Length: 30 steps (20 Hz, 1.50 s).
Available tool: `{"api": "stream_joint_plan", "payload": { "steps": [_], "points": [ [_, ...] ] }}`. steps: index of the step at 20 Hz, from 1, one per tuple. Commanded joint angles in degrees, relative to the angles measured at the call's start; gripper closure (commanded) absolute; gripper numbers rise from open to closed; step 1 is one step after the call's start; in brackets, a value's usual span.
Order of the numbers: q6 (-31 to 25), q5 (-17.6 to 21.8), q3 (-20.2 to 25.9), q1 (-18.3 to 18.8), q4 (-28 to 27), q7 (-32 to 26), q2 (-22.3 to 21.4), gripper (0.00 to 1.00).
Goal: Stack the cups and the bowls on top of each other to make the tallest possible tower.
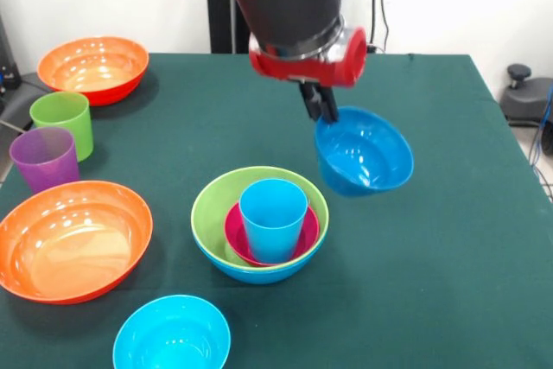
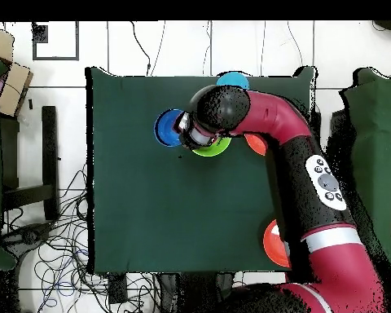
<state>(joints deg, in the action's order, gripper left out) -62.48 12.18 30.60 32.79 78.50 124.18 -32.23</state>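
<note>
My gripper [image 1: 321, 108] is shut on the far-left rim of a small dark blue bowl [image 1: 365, 153] and holds it tilted, to the right of the tower in the front view. The tower [image 1: 259, 222] is a large blue bowl with a lime green bowl, a small magenta bowl [image 1: 235, 232] and an upright light blue cup [image 1: 273, 218] nested in it. A lime green cup [image 1: 62, 120] and a purple cup [image 1: 45, 157] stand at the left. In the overhead view the arm hides most of the tower; the held bowl [image 2: 167, 128] shows beside the wrist.
Two large orange bowls lie at the left, one far [image 1: 93, 68] and one near [image 1: 71, 239]. A small cyan bowl [image 1: 171, 334] sits at the front edge. The green table [image 1: 449, 283] lies under the tower.
</note>
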Motion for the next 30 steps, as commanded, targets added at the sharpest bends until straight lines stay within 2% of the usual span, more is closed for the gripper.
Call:
{"api": "stream_joint_plan", "payload": {
  "steps": [1,5,11,17,24,30],
  "points": [
    [-9.64,-0.58,4.05,-1.91,-0.50,-10.09,-4.87,1.00],
    [-11.56,-0.76,4.32,-2.24,-1.58,-9.39,-5.22,1.00],
    [-10.70,0.23,4.83,-1.07,-2.04,-10.53,-3.81,1.00],
    [-12.38,1.99,4.79,-0.19,-6.91,-13.50,-0.02,1.00],
    [-17.53,3.26,4.79,-0.42,-14.21,-15.54,3.65,1.00],
    [-18.96,3.09,5.16,0.13,-15.98,-16.44,4.91,1.00]
  ]
}}
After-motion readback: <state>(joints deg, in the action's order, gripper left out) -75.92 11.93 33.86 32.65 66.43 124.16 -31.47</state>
